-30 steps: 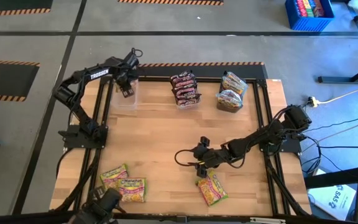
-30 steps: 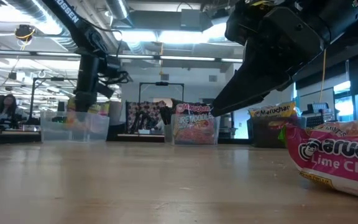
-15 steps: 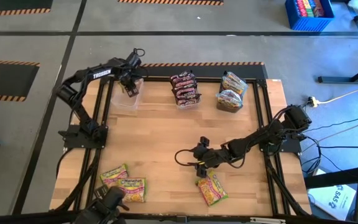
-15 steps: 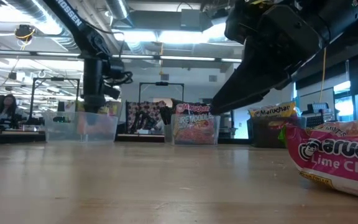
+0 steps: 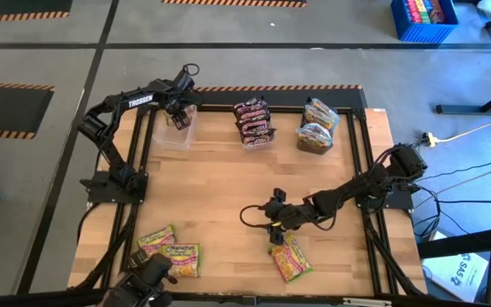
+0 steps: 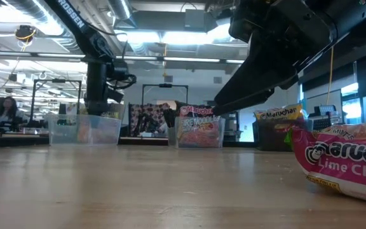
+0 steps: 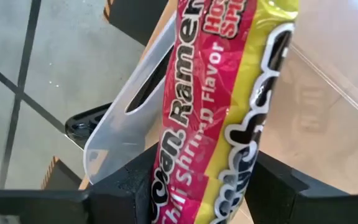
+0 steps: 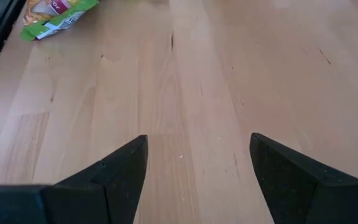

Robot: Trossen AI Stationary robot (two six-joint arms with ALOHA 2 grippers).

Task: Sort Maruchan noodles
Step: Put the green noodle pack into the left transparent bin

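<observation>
My left gripper stands over the clear tub at the table's far left, shut on a pink-and-yellow Maruchan noodle packet that reaches into the tub. My right gripper hovers open and low over bare wood near the table's middle, with nothing between its fingers. Just nearer than it, a pink-and-yellow-green packet lies flat on the wood. Two more such packets lie flat at the near left. My left gripper has the packet's near end between its two fingers, one on each flat face. The fingers come from above, slanting steeply down. The packet stands on edge and points away from the fingers into the tub; I cannot tell whether its far end rests there.
A clear tub with dark maroon packets stands at the far middle, and a dark grey tub with yellow packets at the far right. Open wood lies across the table's middle. Black frame rails run along both side edges.
My left gripper has tipped more steeply down and sunk a little into the clear tub with the packet. The tub has slid slightly toward the table's right.
</observation>
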